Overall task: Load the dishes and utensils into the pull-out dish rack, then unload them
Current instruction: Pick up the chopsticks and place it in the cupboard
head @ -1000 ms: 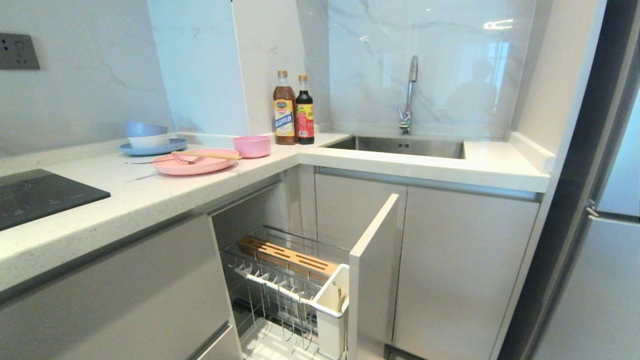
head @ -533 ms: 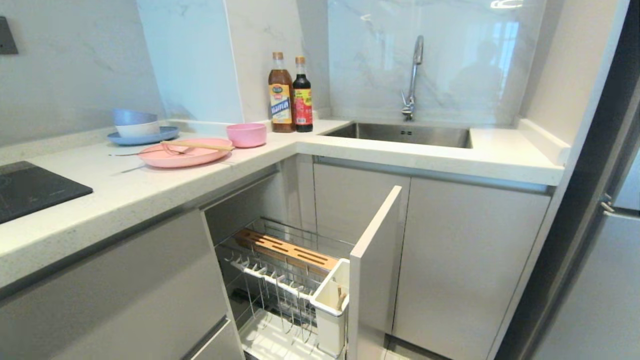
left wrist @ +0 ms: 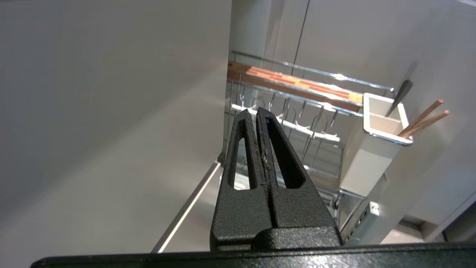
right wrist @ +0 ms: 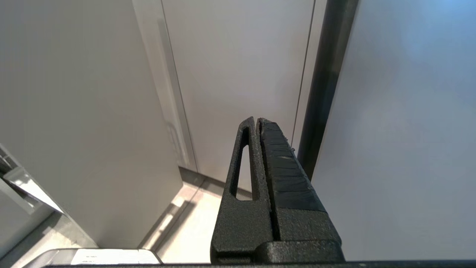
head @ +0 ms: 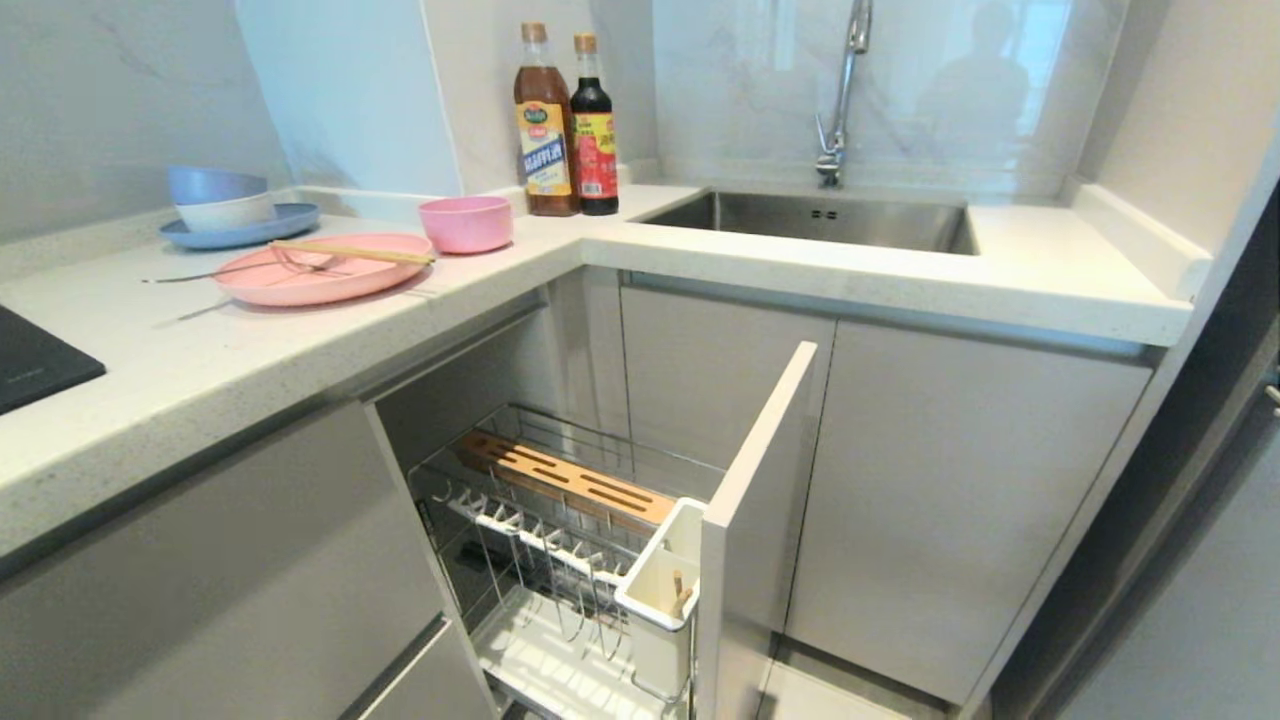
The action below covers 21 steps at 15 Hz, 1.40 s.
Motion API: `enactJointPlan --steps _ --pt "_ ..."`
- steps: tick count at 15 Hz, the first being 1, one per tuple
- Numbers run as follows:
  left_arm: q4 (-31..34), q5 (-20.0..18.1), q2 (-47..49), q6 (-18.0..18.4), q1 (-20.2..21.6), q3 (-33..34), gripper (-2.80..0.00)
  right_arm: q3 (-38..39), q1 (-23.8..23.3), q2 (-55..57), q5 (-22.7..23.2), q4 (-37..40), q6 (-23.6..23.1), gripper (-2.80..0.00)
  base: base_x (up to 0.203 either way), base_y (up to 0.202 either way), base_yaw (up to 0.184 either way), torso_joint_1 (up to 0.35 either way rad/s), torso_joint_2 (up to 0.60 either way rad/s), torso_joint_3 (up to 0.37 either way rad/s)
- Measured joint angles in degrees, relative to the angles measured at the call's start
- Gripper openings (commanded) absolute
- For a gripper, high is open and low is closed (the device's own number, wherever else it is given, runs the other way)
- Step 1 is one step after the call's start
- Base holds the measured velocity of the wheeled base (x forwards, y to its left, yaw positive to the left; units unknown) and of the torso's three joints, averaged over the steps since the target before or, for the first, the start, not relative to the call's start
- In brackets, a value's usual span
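Note:
The pink plate [head: 320,275] lies on the counter at the left, with the wooden chopsticks [head: 350,252] across it and the silver fork [head: 200,274] resting on its left rim. The pink bowl [head: 466,222] stands just behind it. Below the counter the pull-out dish rack [head: 560,500] is drawn out, its pale front panel [head: 745,540] at the right end. Wooden sticks [left wrist: 424,119] stand in its white utensil cup [left wrist: 375,156]. My left gripper [left wrist: 256,111] hangs shut and empty in front of the rack [left wrist: 297,83]. My right gripper [right wrist: 256,119] is shut and empty, facing cabinet doors. Neither arm shows in the head view.
A blue plate with stacked bowls [head: 240,222] sits behind the pink plate. Two sauce bottles [head: 560,130] stand in the corner. The sink [head: 820,220] and faucet [head: 840,100] are at the back right, a black cooktop [head: 30,365] at the left edge.
The head camera has tipped downward, so the whole scene has slid up and more of the rack shows. Nothing on the counter or in the rack has moved.

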Motion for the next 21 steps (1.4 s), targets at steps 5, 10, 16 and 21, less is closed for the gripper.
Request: enactJointPlan --steps 5,10,16,21 --pt "0.0 0.0 0.0 0.0 0.0 0.0 -2.80 0.0 0.0 0.0 0.0 0.0 0.0 -2.80 0.000 0.000 0.000 0.003 0.01 -0.202" --pt "0.0 0.0 0.0 0.0 0.0 0.0 -2.80 0.0 0.0 0.0 0.0 0.0 0.0 -2.80 0.000 0.000 0.000 0.004 0.00 -0.195" --pt "0.1 0.1 0.0 -0.1 0.0 0.0 -2.80 0.0 0.0 0.0 0.0 0.0 0.0 -2.80 0.000 0.000 0.000 0.005 0.00 -0.150" --pt "-0.6 -0.2 0.0 1.6 0.0 0.0 -2.80 0.0 0.0 0.0 0.0 0.0 0.0 -2.80 0.000 0.000 0.000 0.000 0.00 -0.008"
